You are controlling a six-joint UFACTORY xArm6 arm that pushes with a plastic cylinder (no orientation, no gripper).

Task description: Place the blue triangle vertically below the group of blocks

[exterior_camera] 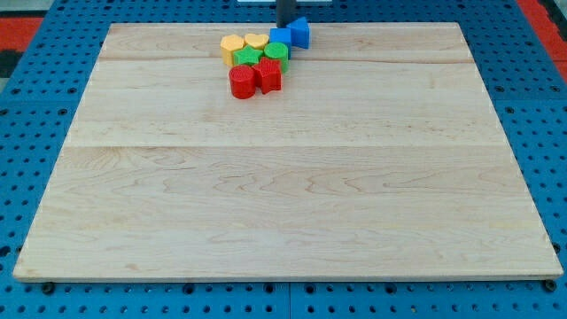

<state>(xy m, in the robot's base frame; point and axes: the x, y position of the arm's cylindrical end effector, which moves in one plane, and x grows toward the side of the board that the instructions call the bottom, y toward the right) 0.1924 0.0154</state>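
The blue triangle (300,33) sits near the board's top edge, at the right end of a tight group of blocks. Touching its left side is a blue cube (280,37). Two yellow blocks (232,46) (255,42) lie further left. Two green blocks (248,58) (275,51) sit below those. A red cylinder (241,81) and a red star-like block (268,77) form the group's lower end. My tip (287,27) comes down from the view's top, just above and between the blue cube and the blue triangle, close to or touching them.
The wooden board (283,195) lies on a blue pegboard surface (27,133). All blocks crowd near the board's top edge, a little left of centre.
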